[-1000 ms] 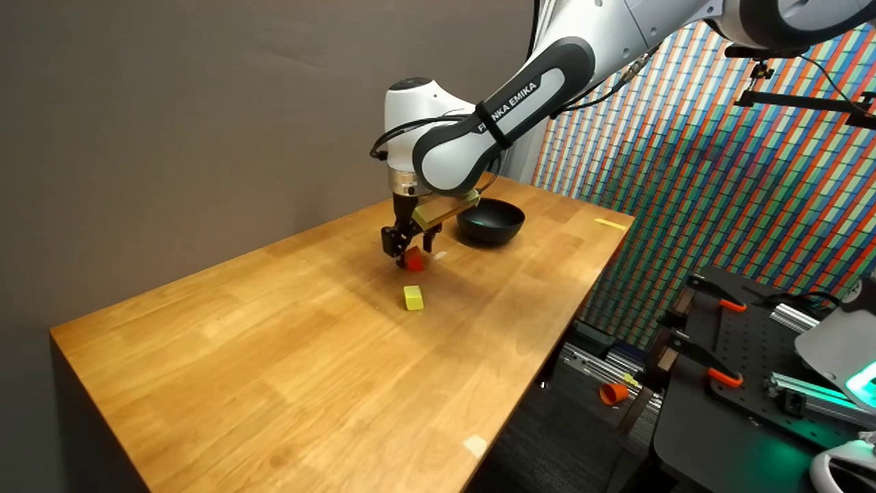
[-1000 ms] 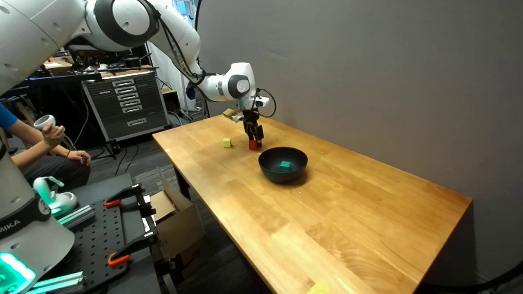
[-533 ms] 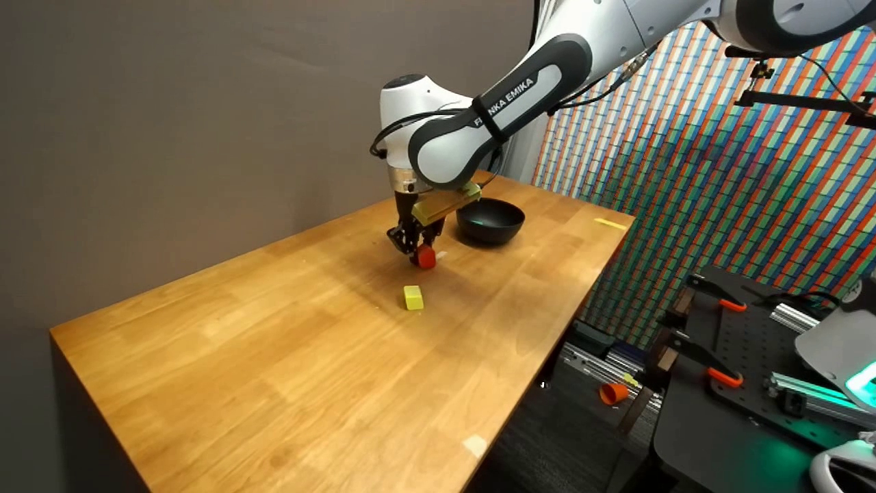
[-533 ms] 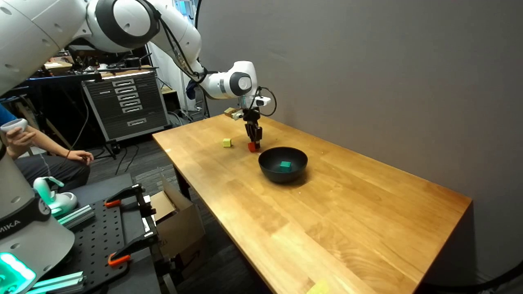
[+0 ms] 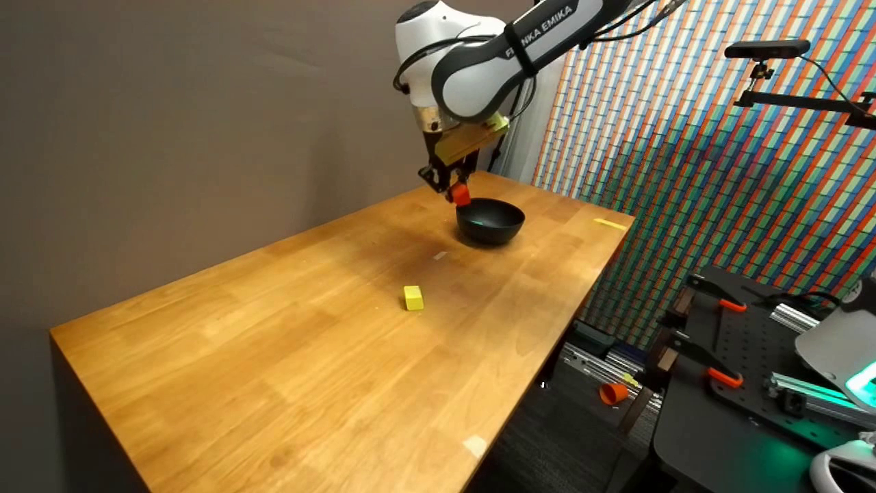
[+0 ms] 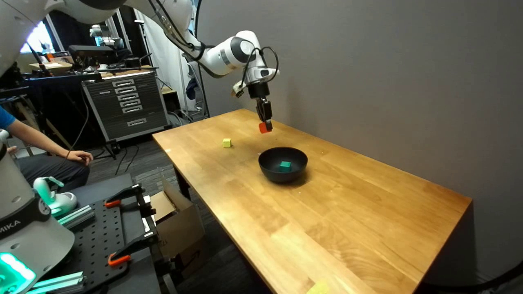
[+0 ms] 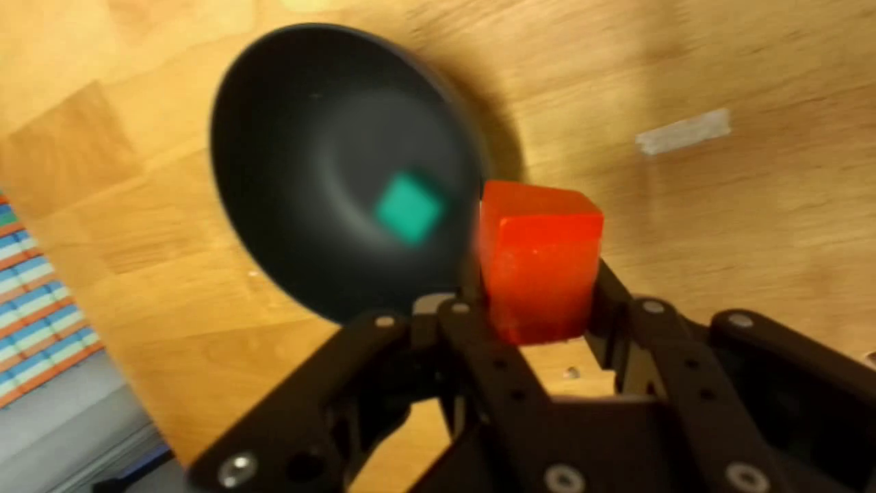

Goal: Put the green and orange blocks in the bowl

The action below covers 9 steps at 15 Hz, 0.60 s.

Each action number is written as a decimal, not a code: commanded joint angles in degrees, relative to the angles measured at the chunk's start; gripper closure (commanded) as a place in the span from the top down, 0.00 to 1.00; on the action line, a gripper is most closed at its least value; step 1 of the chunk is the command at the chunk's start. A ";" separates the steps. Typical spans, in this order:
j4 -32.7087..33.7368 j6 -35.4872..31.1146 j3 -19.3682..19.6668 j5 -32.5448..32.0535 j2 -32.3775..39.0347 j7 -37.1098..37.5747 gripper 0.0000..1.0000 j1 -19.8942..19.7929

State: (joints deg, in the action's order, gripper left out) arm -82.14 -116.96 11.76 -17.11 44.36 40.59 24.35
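Observation:
The orange block (image 7: 545, 277), red-orange in colour, is pinched between the fingers of my gripper (image 5: 457, 192), which is shut on it. Both hang in the air, above the bowl's height and near its rim, seen in both exterior views. In the wrist view the block overlaps the right edge of the black bowl (image 7: 287, 157). Inside that bowl lies the green block (image 7: 409, 208); it also shows in an exterior view as a small teal block (image 6: 285, 166).
A yellow block (image 5: 413, 298) sits on the wooden table (image 5: 294, 356), away from the bowl. A grey wall (image 6: 367, 81) runs along the table's long side. A person's arm (image 6: 45, 136) is visible at the left edge of an exterior view.
My gripper has closed on the orange block and lifted it off the table, moving up and towards the bowl. The green and yellow blocks have stayed in place.

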 commanded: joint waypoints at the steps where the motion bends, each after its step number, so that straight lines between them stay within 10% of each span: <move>1: -9.19 0.13 -1.10 -1.30 -9.24 2.36 0.29 -3.44; 2: -10.33 -0.51 -1.82 -0.68 -10.37 1.52 0.63 -4.85; 9: -21.02 -4.92 -7.78 5.16 -18.54 -3.75 1.00 -12.52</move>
State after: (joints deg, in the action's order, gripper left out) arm -94.70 -117.50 7.73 -16.22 32.96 40.59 15.05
